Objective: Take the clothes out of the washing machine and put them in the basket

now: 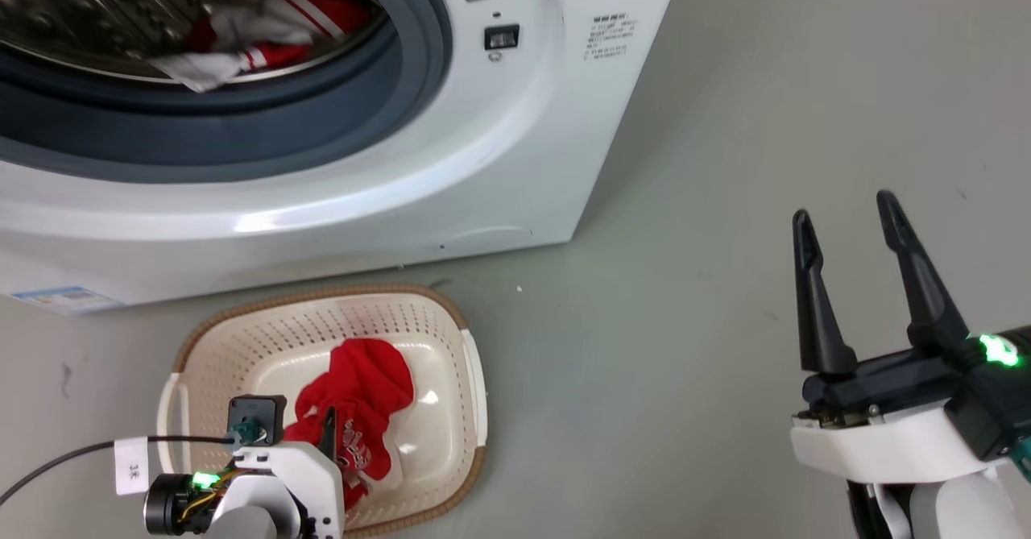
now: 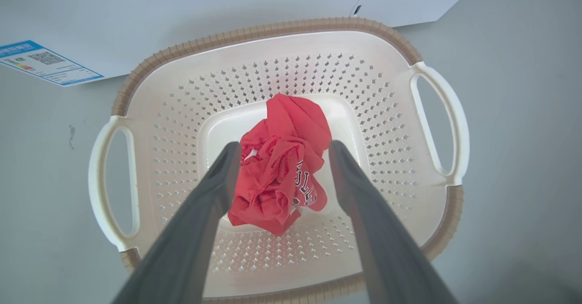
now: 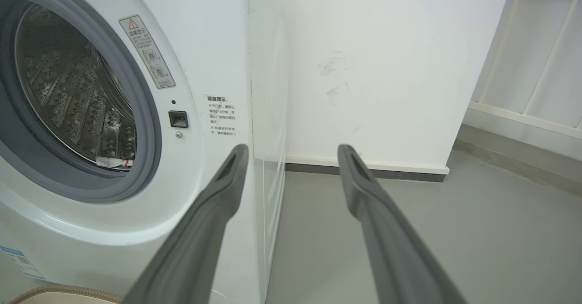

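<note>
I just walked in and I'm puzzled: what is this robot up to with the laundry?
It's emptying a washing machine into a basket on the floor in front of it. One red garment lies in the basket, below the open left pincer, which grips nothing. The right pincer is open and empty too, off to the machine's side. More red and white clothes lie in the drum, so the job isn't finished.
</note>
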You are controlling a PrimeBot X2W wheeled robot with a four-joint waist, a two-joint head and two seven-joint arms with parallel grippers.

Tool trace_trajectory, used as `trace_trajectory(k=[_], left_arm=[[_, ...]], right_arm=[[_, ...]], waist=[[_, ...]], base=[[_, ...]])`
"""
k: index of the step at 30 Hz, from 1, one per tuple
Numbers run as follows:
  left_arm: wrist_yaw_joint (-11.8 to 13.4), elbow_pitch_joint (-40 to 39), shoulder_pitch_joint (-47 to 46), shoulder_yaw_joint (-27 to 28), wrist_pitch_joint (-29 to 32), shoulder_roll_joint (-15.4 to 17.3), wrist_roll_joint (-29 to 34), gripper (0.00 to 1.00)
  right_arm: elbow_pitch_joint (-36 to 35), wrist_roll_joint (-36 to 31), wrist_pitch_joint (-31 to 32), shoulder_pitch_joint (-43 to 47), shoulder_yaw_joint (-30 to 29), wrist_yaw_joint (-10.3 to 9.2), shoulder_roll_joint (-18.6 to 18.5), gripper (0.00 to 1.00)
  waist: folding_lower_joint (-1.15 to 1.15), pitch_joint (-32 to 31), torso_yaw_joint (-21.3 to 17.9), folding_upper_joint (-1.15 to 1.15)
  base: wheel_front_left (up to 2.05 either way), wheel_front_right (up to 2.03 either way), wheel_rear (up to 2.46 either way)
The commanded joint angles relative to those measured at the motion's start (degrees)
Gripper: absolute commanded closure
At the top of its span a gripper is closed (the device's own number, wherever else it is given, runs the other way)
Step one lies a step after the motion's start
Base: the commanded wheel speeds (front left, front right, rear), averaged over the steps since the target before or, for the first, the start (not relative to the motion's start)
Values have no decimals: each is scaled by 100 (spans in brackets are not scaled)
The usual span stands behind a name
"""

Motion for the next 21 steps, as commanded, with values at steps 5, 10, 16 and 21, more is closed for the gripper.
trace_trajectory(k=[5, 10, 16, 21], left_arm=[[149, -671, 498, 245, -14, -22, 184, 0], [293, -1450, 934, 580, -14, -68, 389, 0], [408, -2517, 1454, 1025, -15, -198, 728, 0], [417, -3267, 1659, 1311, -15, -288, 1031, 0]], right_arm=[[66, -59, -12, 295, 13, -4, -1, 0], [97, -89, -12, 498, 25, -4, -1, 0], [122, -114, -12, 684, -18, -4, 0, 0], [123, -114, -12, 781, -29, -4, -1, 0]], waist=[[1, -616, 176, 0], [1, -935, 217, 0], [1, -1209, 273, 0], [1, -1346, 291, 0]], base=[[0, 0, 0], [0, 0, 0], [0, 0, 0], [0, 0, 0]])
